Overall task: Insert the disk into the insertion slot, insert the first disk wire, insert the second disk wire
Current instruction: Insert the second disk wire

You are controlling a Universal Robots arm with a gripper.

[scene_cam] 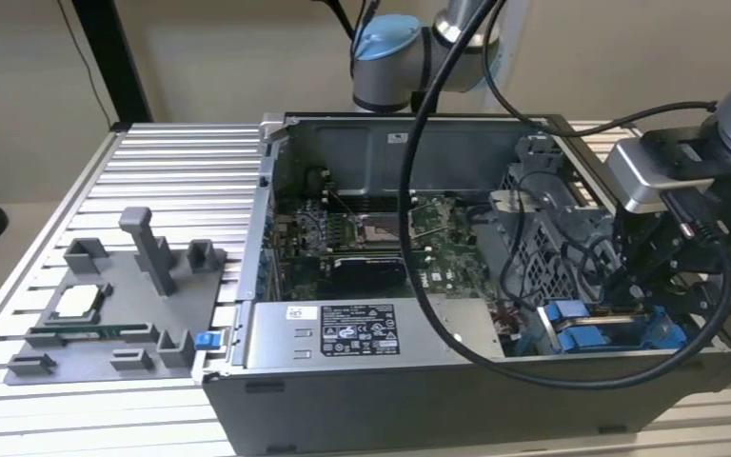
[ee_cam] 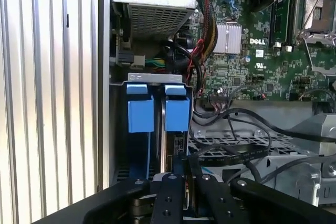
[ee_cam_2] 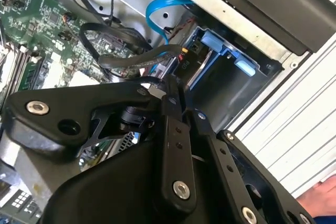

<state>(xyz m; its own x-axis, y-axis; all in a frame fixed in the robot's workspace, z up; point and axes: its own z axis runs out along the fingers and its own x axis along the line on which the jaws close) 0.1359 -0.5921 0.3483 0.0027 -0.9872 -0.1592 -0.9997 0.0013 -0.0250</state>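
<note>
End effector [ee_cam: 181, 182] poised above blue-tabbed insertion slot [ee_cam: 157, 106].

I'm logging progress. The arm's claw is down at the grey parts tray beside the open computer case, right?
Not the tray. In the exterior view the claw is down inside the open computer case, at the blue-railed insertion slot. The grey parts tray lies apart at that view's left.

Black cables [ee_cam: 247, 124] and the perforated cage [ee_cam: 252, 145] crowd the insertion slot [ee_cam: 157, 108] on one side.
</note>
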